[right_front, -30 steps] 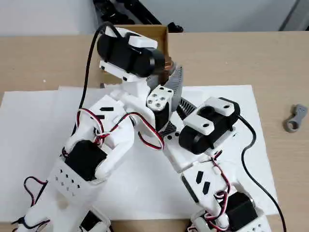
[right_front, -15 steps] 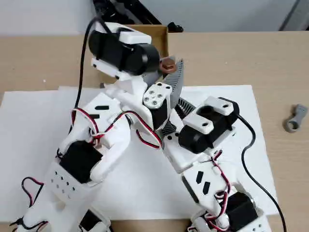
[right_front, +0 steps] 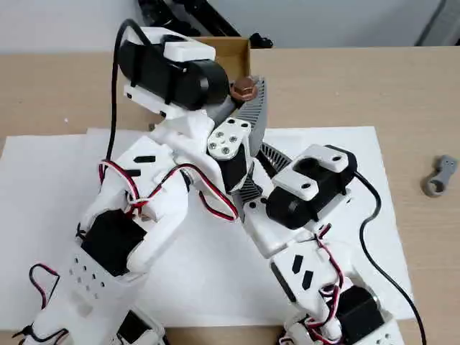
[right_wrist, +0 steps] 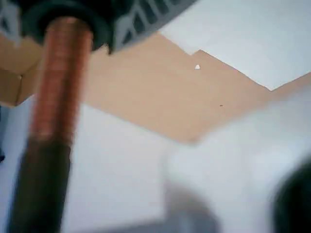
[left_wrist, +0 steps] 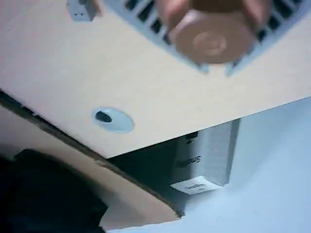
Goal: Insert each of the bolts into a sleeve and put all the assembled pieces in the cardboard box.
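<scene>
My left gripper (right_front: pixel 246 93) clamped on bolt (right_front: pixel 244 88) | cardboard box (right_front: pixel 231 52) just beside it | my left arm (right_front: pixel 172 165) overhangs right gripper (right_front: pixel 269 158), whose grip I cannot tell

Bolt (right_front: pixel 244 88): copper-coloured with a hexagonal, flanged head, pinched just under the head by the left gripper (right_front: pixel 246 102) and lifted off the table (right_front: pixel 359 86)
Bolt pose: roughly upright, head on top, with the threaded shank (right_wrist: pixel 57 77) hanging below it
Bolt place: just beside the cardboard box's near right corner, towards the table's far edge
Sleeve (right_wrist: pixel 36 189): dark brown and blurred, it looks like a tube around the lower end of the shank and in line with it, with the upper threads left bare
Cardboard box (right_front: pixel 233 52): brown and open-topped, at the table's far edge, largely hidden, and its contents cannot be told
</scene>
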Robot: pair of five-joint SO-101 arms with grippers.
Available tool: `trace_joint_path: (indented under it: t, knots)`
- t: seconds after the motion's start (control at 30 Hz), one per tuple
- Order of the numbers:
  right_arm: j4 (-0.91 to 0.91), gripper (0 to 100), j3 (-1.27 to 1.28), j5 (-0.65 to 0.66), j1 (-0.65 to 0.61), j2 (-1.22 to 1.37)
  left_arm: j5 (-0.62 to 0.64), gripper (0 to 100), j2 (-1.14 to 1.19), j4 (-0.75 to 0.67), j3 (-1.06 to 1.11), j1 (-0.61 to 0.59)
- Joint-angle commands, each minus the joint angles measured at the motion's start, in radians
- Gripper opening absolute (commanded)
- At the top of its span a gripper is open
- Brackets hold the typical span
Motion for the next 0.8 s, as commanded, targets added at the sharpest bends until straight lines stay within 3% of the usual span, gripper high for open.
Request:
trace_joint_path:
  t: [0.0,0.47,0.77]
  knots:
    - [0.001,0.2,-0.009,0.008,-0.005,-0.010,0.046,1,-0.003,0.000,-0.039,-0.006]
    - [0.001,0.2,-0.009,0.008,-0.005,-0.010,0.051,1,-0.005,-0.035,0.067,-0.086]
    - [0.001,0.2,-0.009,0.008,-0.005,-0.010,0.052,1,-0.003,-0.043,0.145,0.011]
